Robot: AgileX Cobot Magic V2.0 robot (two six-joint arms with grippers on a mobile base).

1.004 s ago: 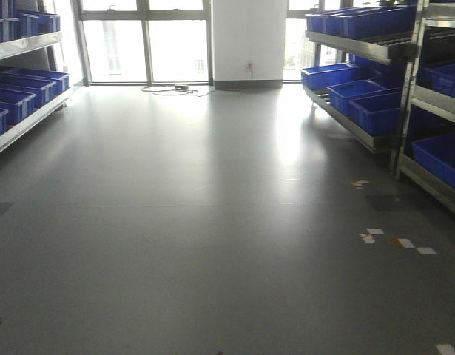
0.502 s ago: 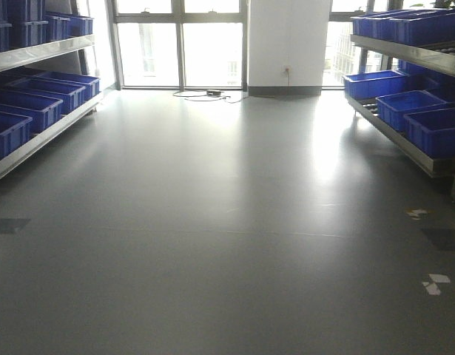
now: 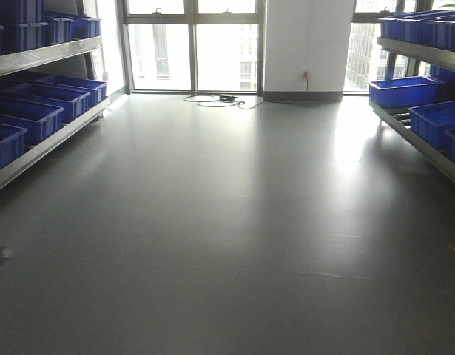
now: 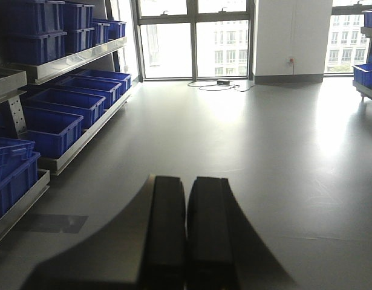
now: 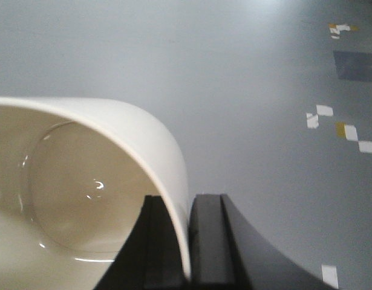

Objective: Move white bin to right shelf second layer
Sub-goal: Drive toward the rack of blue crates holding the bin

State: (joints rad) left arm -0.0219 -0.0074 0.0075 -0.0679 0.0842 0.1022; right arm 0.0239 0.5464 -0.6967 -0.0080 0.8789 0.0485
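The right gripper (image 5: 187, 208) pinches the rim of the white bin (image 5: 77, 175); the left gripper (image 4: 187, 181) sits fully closed, fingers touching. The bin's glossy cream interior lies toward 9 o'clock.

White bin (image 5: 71, 181) cut off by left and bottom edges; only rim corner and part of inside show. Right gripper (image 5: 189, 202) fingers run off bottom edge. Left gripper (image 4: 187, 181) fingers likewise. Right shelf (image 3: 416, 50) and blue crates (image 3: 405, 90) cropped at right edge, front view. Dark item (image 3: 226, 97) by window too small to tell.
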